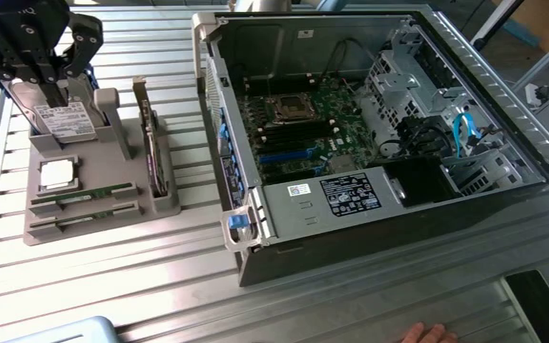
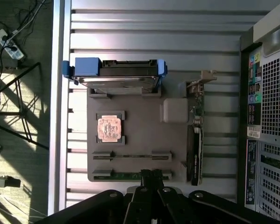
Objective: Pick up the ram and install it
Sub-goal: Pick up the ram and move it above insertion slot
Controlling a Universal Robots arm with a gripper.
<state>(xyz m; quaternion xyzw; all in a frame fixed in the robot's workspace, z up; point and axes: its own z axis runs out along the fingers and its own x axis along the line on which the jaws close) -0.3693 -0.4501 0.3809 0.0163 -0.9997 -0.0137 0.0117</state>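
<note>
Gripper jaws clenched tight, nothing between them. The ram lies well below the jaw tips, untouched. It is a thin green stick set on edge in the end slot of the grey holder, a narrow green strip showing between the slot's clips. Beyond the jaws sit the square chip and then the hard drive. The open computer case stands well off to one side.

The black metal gripper is built of flat, angular linkage bars joined at round silver pins, and a patch of blue shows on its upper body. In the wrist view its matte black housing spreads into two broad, rounded shoulders. Between them sit narrow paired finger links, each dotted with small pale rivets.
</note>
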